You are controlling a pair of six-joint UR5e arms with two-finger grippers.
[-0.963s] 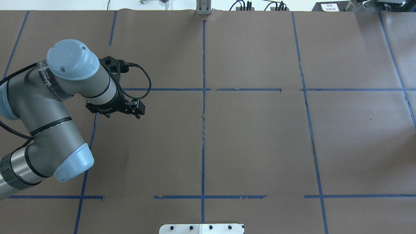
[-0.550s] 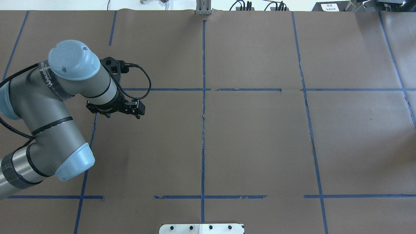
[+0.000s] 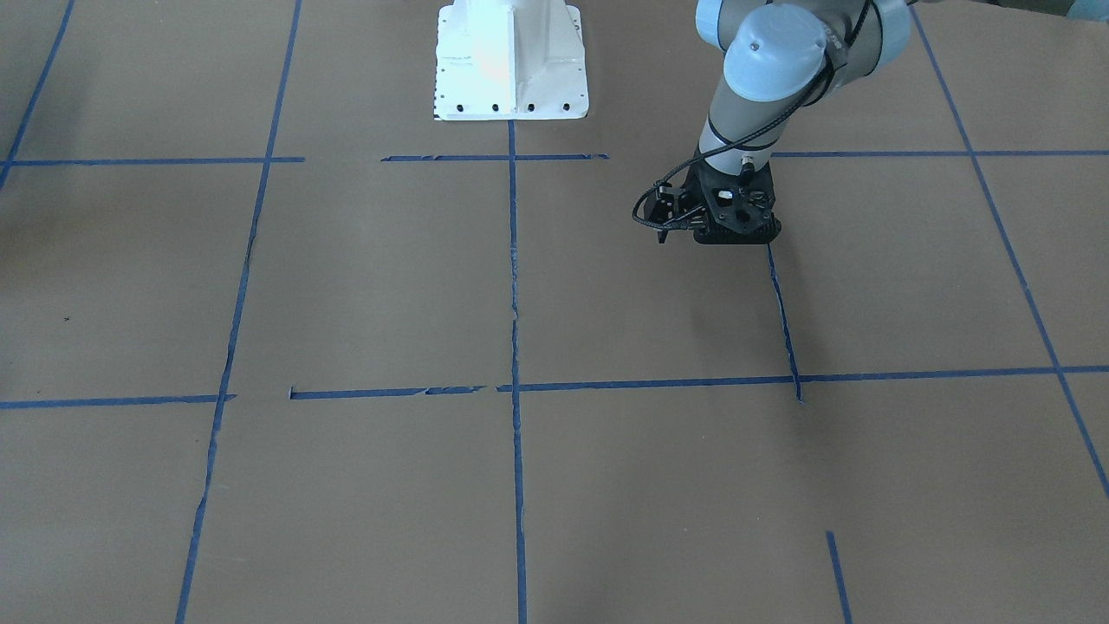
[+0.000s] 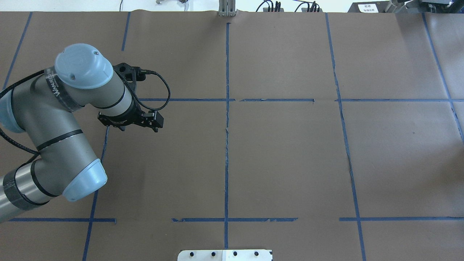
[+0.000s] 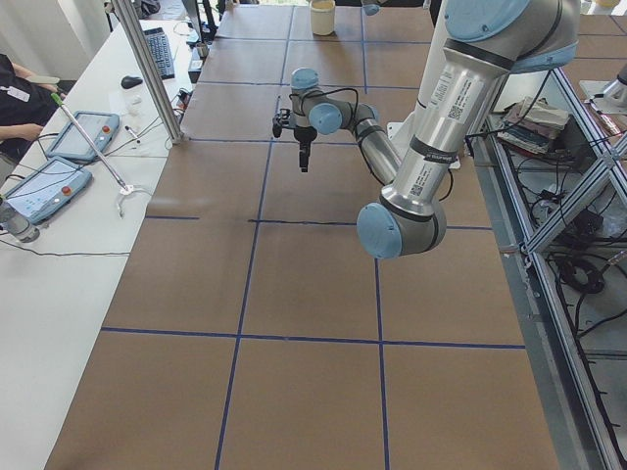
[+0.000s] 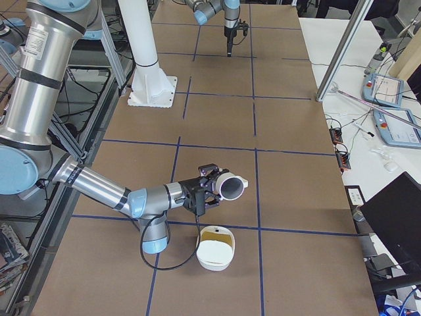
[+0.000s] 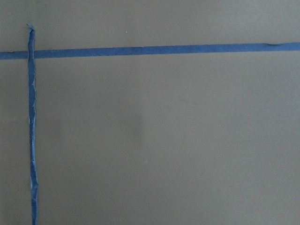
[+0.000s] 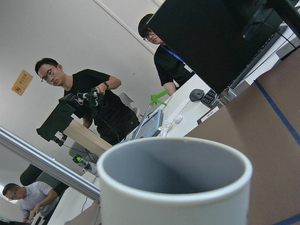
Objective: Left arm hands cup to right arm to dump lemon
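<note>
So, what does the front-facing view keep hidden?
— The left arm hangs over the brown table. Its black wrist frame covers the left gripper, so whether the fingers are spread or pressed together cannot be told.

And overhead?
— Much the same. The forearm and frame sit on top of the fingers, and the arm's lower part is cut off at the left edge.

The left-end view?
— The gripper points down above the table, too small to judge. A cream-white vessel at the far end is cropped by the top edge. Cup or bowl, it cannot be told.

The right-end view?
— The right arm reaches low across the table. The right gripper has the cup at its tip, tilted with its mouth turned up toward the camera. How the fingers sit on it cannot be told. Near it stands a white bowl with something yellowish inside, perhaps the lemon, too small to be sure.

The wrist cameras?
— The left one shows only table and blue tape. In the right one the cup's rim and grey inside fill the bottom. Its floor is hidden behind the near rim and its wall is cut off below. Operators stand beyond.
</note>
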